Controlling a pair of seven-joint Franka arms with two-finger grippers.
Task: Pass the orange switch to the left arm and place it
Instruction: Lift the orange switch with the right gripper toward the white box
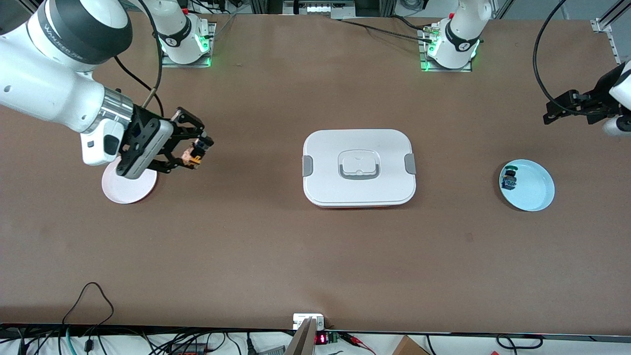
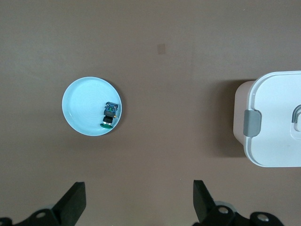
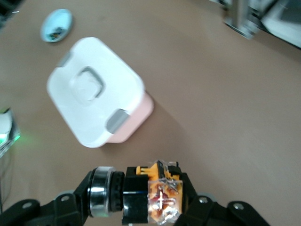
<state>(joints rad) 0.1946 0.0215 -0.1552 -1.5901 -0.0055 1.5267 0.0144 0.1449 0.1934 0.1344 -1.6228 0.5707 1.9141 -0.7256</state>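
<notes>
The orange switch (image 1: 197, 154) hangs in the air, and my right gripper (image 1: 193, 157) is shut on it, over the table just beside a pink plate (image 1: 129, 191). The right wrist view shows the switch (image 3: 150, 195) lying crosswise between the fingers, black body and clear orange base in sight. The white box (image 1: 359, 167) stands at the table's middle, lid on, and is also seen as the box (image 3: 96, 92) and the box (image 2: 275, 120). My left gripper (image 1: 554, 111) waits open and empty over the table at the left arm's end; its fingers (image 2: 75, 202) stand wide apart.
A light blue plate (image 1: 535, 190) lies toward the left arm's end, with a small green-capped switch (image 1: 509, 178) in it. The left wrist view shows the same plate (image 2: 82, 106) and green-capped switch (image 2: 109, 114). Cables run along the table edge nearest the front camera.
</notes>
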